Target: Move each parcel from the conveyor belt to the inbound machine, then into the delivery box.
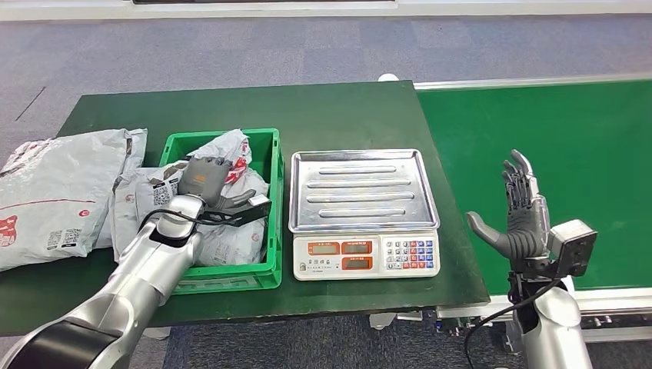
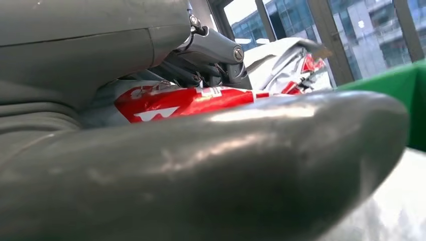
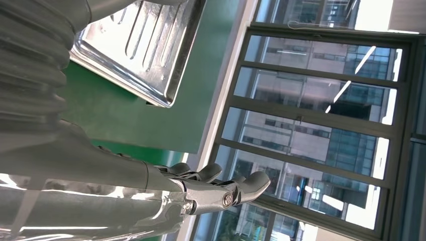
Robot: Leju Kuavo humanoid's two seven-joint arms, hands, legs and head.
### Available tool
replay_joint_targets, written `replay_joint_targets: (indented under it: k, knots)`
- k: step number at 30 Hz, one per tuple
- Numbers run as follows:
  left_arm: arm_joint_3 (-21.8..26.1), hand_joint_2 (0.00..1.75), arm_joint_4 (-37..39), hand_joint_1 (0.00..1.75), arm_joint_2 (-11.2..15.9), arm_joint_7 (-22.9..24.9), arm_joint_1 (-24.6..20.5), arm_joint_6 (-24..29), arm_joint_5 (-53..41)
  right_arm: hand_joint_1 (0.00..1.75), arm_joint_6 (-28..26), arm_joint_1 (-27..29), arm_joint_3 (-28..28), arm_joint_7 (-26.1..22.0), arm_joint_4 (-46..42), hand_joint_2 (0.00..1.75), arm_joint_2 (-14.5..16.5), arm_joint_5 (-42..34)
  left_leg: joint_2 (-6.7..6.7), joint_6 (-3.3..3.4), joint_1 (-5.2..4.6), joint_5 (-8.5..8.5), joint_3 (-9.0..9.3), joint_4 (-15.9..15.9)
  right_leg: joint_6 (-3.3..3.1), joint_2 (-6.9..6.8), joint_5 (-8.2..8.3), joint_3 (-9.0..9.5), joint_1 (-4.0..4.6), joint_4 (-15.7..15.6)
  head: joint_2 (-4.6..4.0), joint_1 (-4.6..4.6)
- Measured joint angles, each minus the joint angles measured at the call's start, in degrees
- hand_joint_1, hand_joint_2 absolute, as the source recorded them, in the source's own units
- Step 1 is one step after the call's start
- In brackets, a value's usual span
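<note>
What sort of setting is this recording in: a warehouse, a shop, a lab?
Probably a mock parcel-sorting station in an office or lab building. A green conveyor belt runs beside a dark green table carrying a weighing scale and a green crate of grey mailer bags; large windows face other buildings.

glossy ribbed steel tray [image 1: 361, 188], green plastic crate [image 1: 273, 201]

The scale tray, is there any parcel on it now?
No, the scale tray is bare in the head view; grey parcels lie in the green box beside it.
</note>
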Motion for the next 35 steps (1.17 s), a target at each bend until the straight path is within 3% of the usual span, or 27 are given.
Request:
replay_joint_targets:
  k: [4,9,11,14,19,23,35]
  knots:
    - [2.03,0.00,-3.27,0.00,-0.99,-3.72,1.39,1.45,6.25,0.00,-0.05,0.02,0.00,0.48,0.00,1.75,0.09,0.60,-0.03,0.01,0.00,0.01,-0.05,0.00,0.00,-0.02,0.00,-0.03,0.00,0.00,0.00,0.01]
    - [6.81,0.00,-11.55,0.00,-2.57,-15.13,4.38,-4.45,25.96,0.00,-0.69,0.33,0.00,0.64,0.00,1.75,0.19,1.26,-0.07,0.02,-0.01,0.01,-0.10,0.01,0.01,-0.04,-0.01,-0.04,-0.01,0.00,0.00,0.01]
    - [8.09,0.00,-16.24,0.00,-2.75,-19.46,6.57,-4.49,32.10,0.00,-1.73,0.66,0.00,0.62,0.00,1.75,0.19,1.95,-0.06,0.02,-0.01,-0.01,-0.13,0.01,0.01,-0.03,-0.03,-0.06,-0.01,0.00,0.00,0.01]
    - [8.64,0.00,-24.10,0.00,-2.75,-22.47,10.54,0.73,34.74,0.00,-3.87,0.95,0.00,0.80,-0.09,1.75,0.19,3.03,-0.06,0.03,-0.01,-0.05,-0.19,0.01,0.02,-0.02,-0.07,-0.12,-0.01,0.00,0.00,0.00]
    - [8.65,0.00,-32.85,0.00,-2.79,-23.26,14.83,8.46,32.34,0.00,-5.27,0.99,0.00,1.09,-0.18,1.75,0.19,3.49,-0.08,0.07,0.00,-0.08,-0.23,0.01,0.02,-0.07,-0.15,-0.14,0.00,-0.01,0.00,0.00]
    - [8.64,1.75,-39.89,0.00,-3.90,-24.41,18.38,20.28,23.50,0.00,-5.90,1.18,0.01,1.08,-0.17,1.75,0.19,2.70,-0.08,0.07,-0.01,-0.10,-0.23,0.01,0.03,-0.06,-0.16,-0.14,-0.01,-0.01,0.00,0.00]
    - [10.15,1.75,-51.04,0.00,-8.61,-28.30,23.73,22.12,19.41,0.00,-6.64,1.33,0.17,0.98,-0.17,1.75,0.17,2.11,-0.08,0.09,-0.02,-0.15,-0.25,0.02,0.06,-0.11,-0.19,-0.13,-0.02,-0.01,0.00,0.00]
